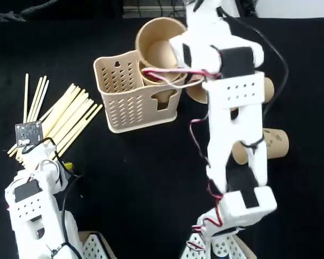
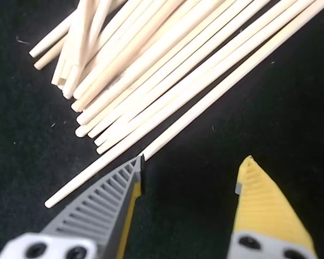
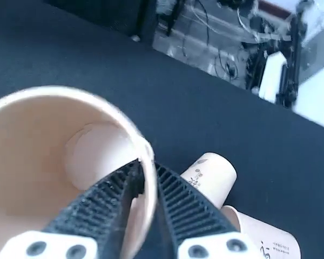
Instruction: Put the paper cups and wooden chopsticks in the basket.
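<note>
Since, on the black table, the beige slotted plastic basket already holds cups, I'd seat the brown paper cup, pinched by its rim in my right end effector, squarely onto them. Nearby lie loose cups; my left end effector gapes empty by the wooden chopsticks.

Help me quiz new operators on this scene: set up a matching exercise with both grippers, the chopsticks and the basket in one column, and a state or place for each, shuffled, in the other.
Column one
1. left gripper
2. right gripper
3. wooden chopsticks
4. basket

Column two
A. shut on the rim of a paper cup
B. standing upright
C. open, one fingertip close to a chopstick
D. lying loose in a pile on the table

Pairs: 1-C, 2-A, 3-D, 4-B
</note>
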Controlling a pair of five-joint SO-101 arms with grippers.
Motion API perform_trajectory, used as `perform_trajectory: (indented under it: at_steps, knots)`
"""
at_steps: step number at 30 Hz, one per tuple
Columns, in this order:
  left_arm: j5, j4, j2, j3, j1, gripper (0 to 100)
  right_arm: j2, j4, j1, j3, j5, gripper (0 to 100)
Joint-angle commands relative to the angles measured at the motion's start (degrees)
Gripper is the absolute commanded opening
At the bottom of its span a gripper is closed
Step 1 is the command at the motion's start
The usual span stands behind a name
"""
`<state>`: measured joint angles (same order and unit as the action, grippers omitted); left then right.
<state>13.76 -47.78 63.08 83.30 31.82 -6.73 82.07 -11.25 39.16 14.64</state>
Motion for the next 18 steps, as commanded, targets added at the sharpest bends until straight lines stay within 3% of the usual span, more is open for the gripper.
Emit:
perform_trajectory:
  at_steps: [1, 6, 9, 13, 18]
  knots:
    - [0.4, 1.1, 0.5, -0.2, -0.2, 28, -1.6, 1.0, 1.1, 3.6, -0.3, 1.1]
    - [0.4, 1.1, 0.5, -0.2, -0.2, 28, -2.1, 3.9, -2.2, 3.5, 0.3, 5.9]
    - [0.4, 1.1, 0.5, -0.2, -0.2, 28, -1.9, 4.7, -4.4, 3.7, 0.3, 22.1]
    - [0.4, 1.1, 0.5, -0.2, -0.2, 28, -1.4, 5.7, -6.7, 4.5, 5.6, 39.6]
    - [0.4, 1.1, 0.5, -0.2, -0.2, 28, 0.4, 10.4, -4.7, 8.7, 8.1, 38.1]
